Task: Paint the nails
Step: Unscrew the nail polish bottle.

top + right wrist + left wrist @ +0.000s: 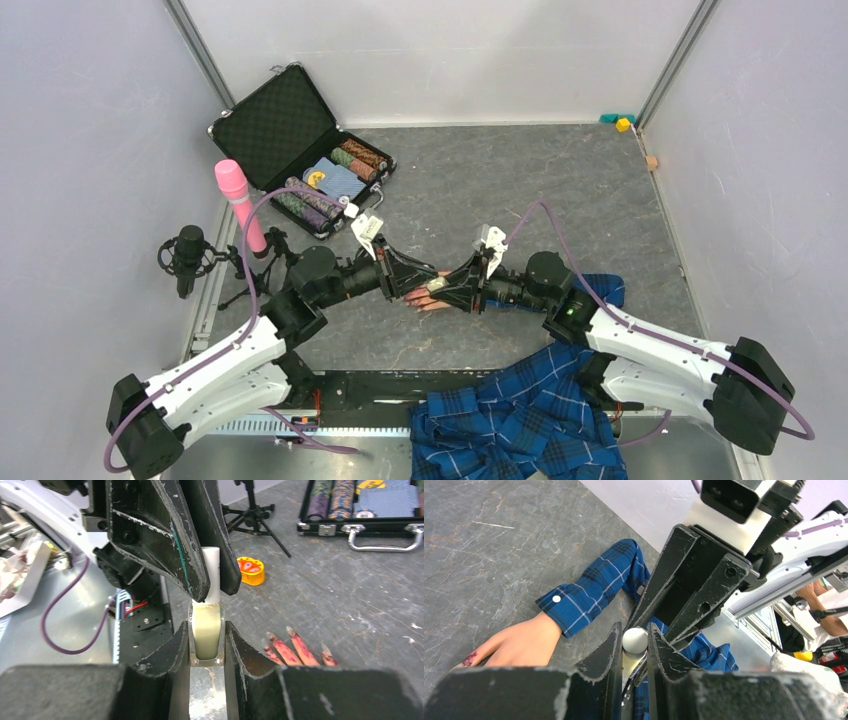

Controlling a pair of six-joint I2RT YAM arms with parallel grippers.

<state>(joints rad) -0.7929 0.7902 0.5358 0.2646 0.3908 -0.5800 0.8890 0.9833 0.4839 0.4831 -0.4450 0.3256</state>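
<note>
Several smeared nails (290, 630) peek past the right tool (206, 629) clamping the bottle (206, 642).

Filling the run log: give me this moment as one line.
step: cap grip | right hand: shut on bottle | left hand: shut on cap | nails: red-smeared, beside bottle

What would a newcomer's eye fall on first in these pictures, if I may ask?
Most striking are the two grippers meeting at mid-table over one small clear bottle: the right gripper clamps its body, the left gripper its white cap. Right by them lies a mannequin hand with red-smeared nails; an open black case sits at the far left.
</note>
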